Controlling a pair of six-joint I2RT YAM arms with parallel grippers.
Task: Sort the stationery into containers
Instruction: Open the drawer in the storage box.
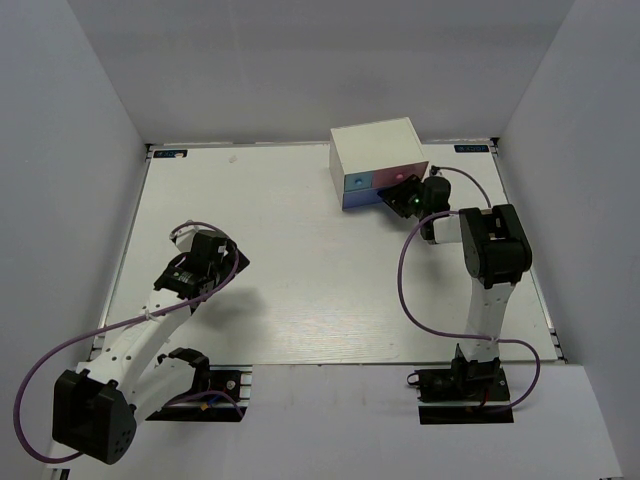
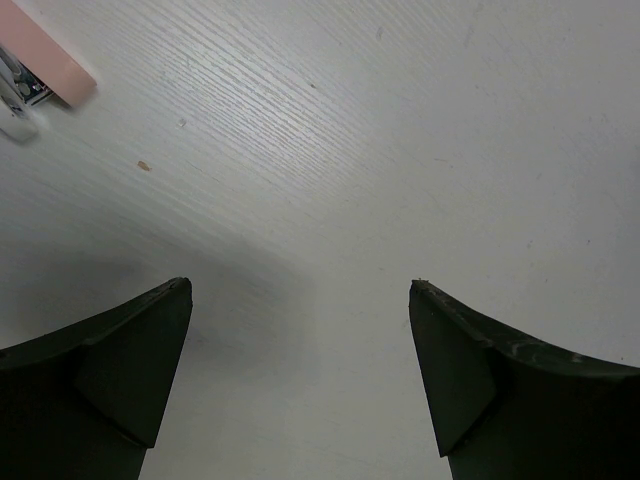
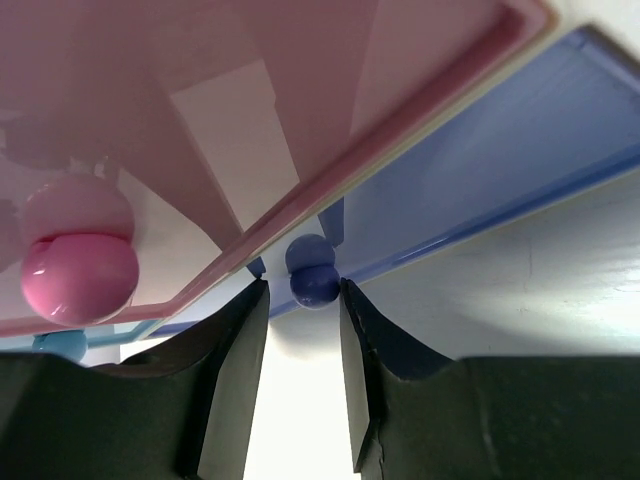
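The white drawer box [image 1: 375, 145] stands at the back right. Its small blue front [image 1: 356, 182], pink front [image 1: 400, 178] and wide blue-purple front [image 1: 362, 199] face the arms. My right gripper [image 1: 405, 200] is at the box. In the right wrist view its jaws [image 3: 304, 285] are narrowly open. The blue-purple knob [image 3: 314, 283] sits between the fingertips, touching the right one. The pink knob [image 3: 80, 275] is to the left. My left gripper [image 1: 215, 258] is wide open and empty over bare table [image 2: 300, 285]. No markers show. A tiny tan speck [image 2: 144, 166] lies on the table.
A pink flat piece with a white and metal part [image 2: 45, 65] shows at the top left corner of the left wrist view; I cannot tell what it is. The small blue knob [image 3: 62, 345] shows low on the left. White walls enclose the table [image 1: 300, 290].
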